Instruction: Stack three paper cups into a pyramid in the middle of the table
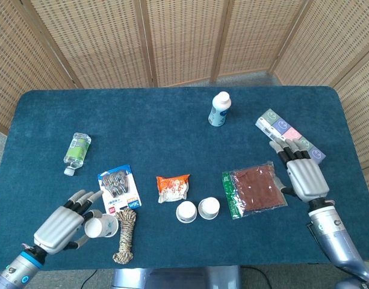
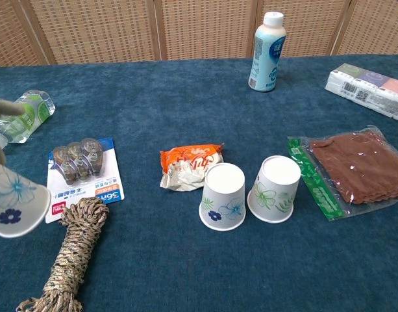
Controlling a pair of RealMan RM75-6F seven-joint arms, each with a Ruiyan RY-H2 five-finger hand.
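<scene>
Two white paper cups with flower prints stand upside down side by side near the table's front middle: one (image 2: 223,196) (image 1: 186,211) on the left, the other (image 2: 274,188) (image 1: 209,208) on the right. My left hand (image 1: 62,221) holds a third paper cup (image 1: 100,227) (image 2: 14,200) lifted off the table at the front left, tilted with its mouth toward the rope. Only fingertips (image 2: 5,109) of that hand show in the chest view. My right hand (image 1: 301,171) hovers open at the right, between the brown packet and the tissue pack, holding nothing.
A coiled rope (image 1: 125,236) and a carded pack (image 1: 118,190) lie beside the held cup. An orange snack bag (image 1: 173,187) sits just behind the two cups, a brown packet (image 1: 254,189) to their right. A white bottle (image 1: 219,109), tissue pack (image 1: 290,136) and lying green bottle (image 1: 77,151) sit further off.
</scene>
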